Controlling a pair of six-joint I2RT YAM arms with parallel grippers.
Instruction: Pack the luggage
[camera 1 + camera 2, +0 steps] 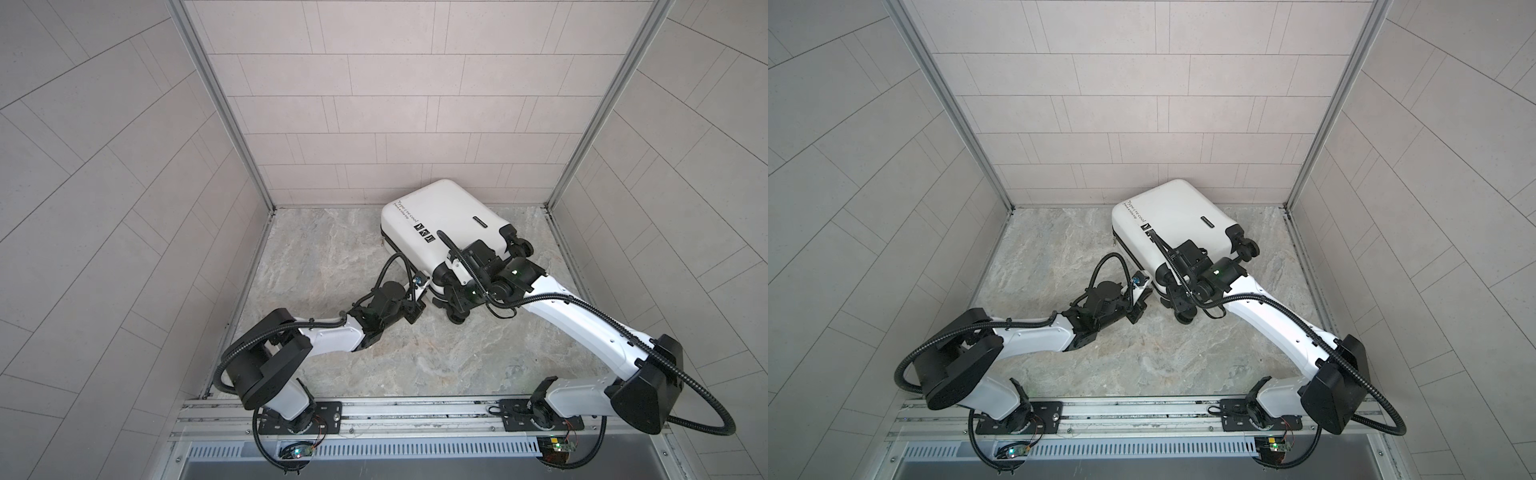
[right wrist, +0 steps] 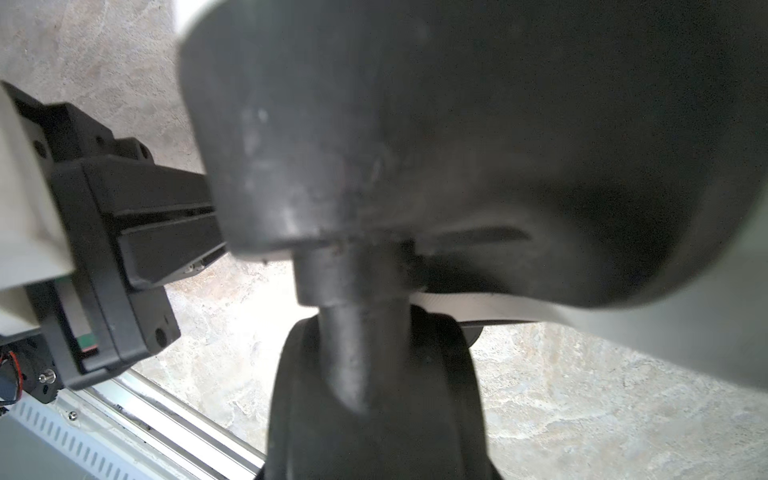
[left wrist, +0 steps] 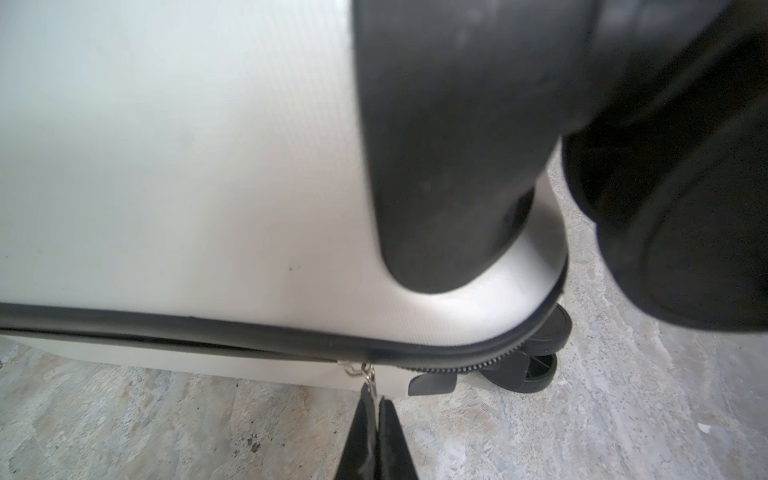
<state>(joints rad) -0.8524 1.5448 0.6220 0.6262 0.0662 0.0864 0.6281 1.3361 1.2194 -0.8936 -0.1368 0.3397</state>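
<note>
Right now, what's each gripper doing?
Left gripper: closed on the zipper pull of the luggage.
Right gripper: seemingly closed around a luggage caster; blurred.

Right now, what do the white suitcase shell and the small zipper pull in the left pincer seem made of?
White hard suitcase shell: likely moulded plastic, matte, with fine woven-looking texture and soft sheen at the corner.
Small silver zipper pull: probably metal, shiny, glinting links.

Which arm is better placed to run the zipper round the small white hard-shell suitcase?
Left. The left gripper is shut on the small metal zipper pull of the white hard-shell suitcase. The right gripper is at a black corner wheel, away from the pull.
</note>
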